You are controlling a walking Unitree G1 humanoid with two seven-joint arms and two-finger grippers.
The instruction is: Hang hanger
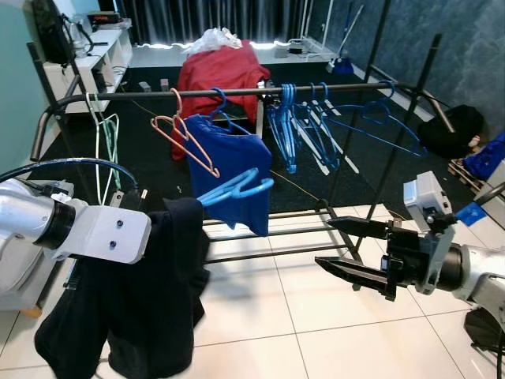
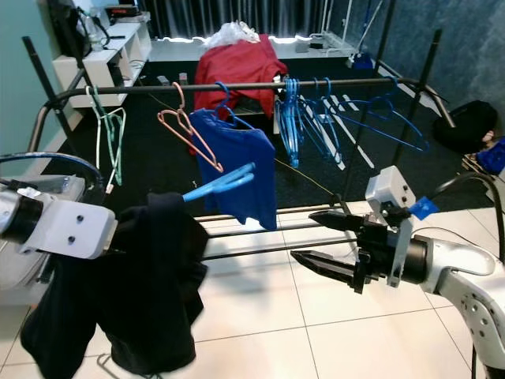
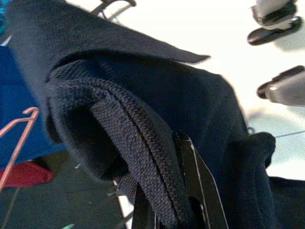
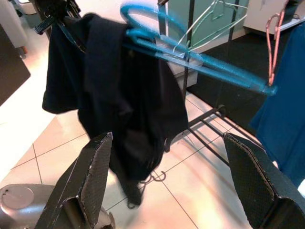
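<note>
Left eye view shows a black clothes rack [image 1: 237, 93] standing across the tiled floor [image 1: 316, 316], and everything is placed against it. In front of its lower bars, toward its left end, the left claw [image 3: 176, 191] pinches a fold of a dark navy garment [image 1: 150, 300]; the left wrist view shows the black fingers [image 3: 198, 181] pressed onto the thick knitted hem. The garment hangs on a light blue hanger [image 1: 237, 188] that sticks out sideways to the right, just in front of a blue shirt [image 1: 233, 178] that hangs from the rack's top rail. Beside the shirt on the rail sits an empty pink hanger [image 1: 185, 142], farther left a pale green wire hanger [image 1: 105, 150], and to the right a bunch of empty blue hangers [image 1: 308, 126]. The right claw [image 1: 347, 249] hovers in front of the rack's lower bars near its right end, its two black fingers spread wide and holding nothing, pointed toward the garment. Behind the rack a red cloth [image 1: 221, 75] drapes over a piece of furniture.
</note>
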